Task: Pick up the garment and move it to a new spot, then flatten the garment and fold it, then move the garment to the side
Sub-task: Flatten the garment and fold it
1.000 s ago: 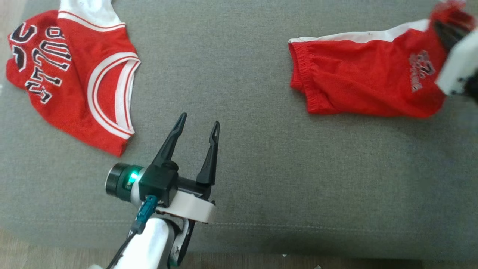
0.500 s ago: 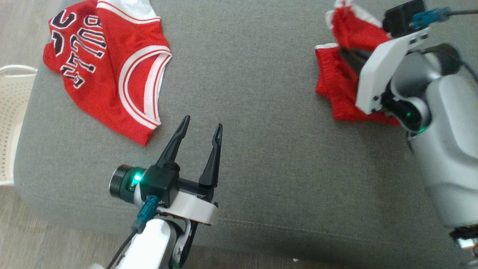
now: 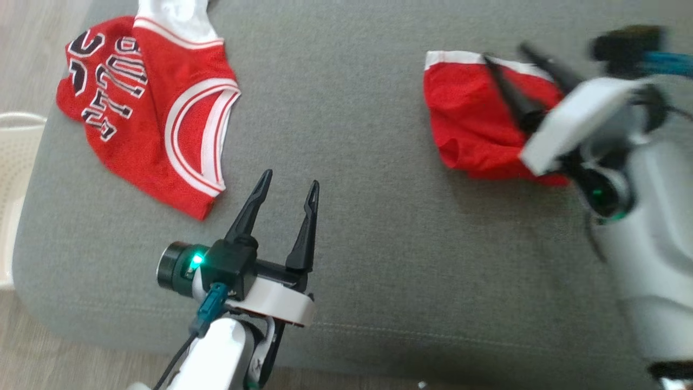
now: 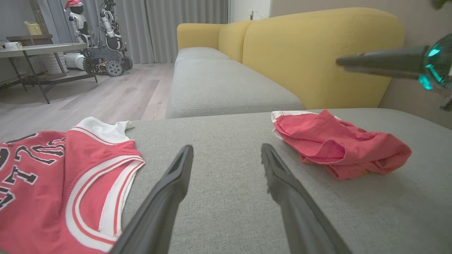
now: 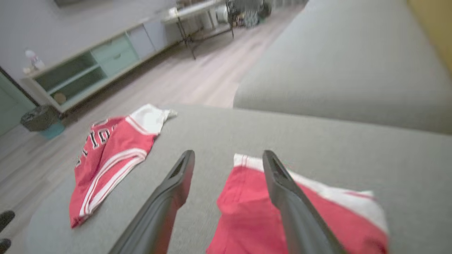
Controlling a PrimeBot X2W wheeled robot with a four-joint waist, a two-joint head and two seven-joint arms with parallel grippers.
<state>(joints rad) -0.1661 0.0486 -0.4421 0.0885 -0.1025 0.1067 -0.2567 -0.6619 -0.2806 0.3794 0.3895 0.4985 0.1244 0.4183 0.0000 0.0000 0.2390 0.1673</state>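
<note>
Change: a second ago the right end effector was clamped on the red shorts, folding their right end over leftward onto the rest. Its fingers are now spread wide and nothing is between them. The shorts lie loosely folded just below and ahead of its fingertips. The left wrist view shows that end effector raised clear of the cloth.

Reading: the shorts look loosely folded over, with the white waistband on the far side and folds piled toward the arm. Likely they are finished with and attention goes elsewhere.

The garment, the red jersey with dark lettering and white striped trim, lies ahead and to the left of the left end effector. It is near the fingertips but not touching them. It sits partly doubled over, the white panel at its far end. No flattening or folding shows on it yet.

The left end effector is wide apart and holds nothing, hovering low over bare cushion with its fingers pointing between the two cloths.

Surroundings: a pale perforated basket stands beyond the seat edge, left of the garment. A yellow backrest rises far ahead of the left end effector.

Obstructions: nothing lies between the left fingertips and the garment's nearest hem.
</note>
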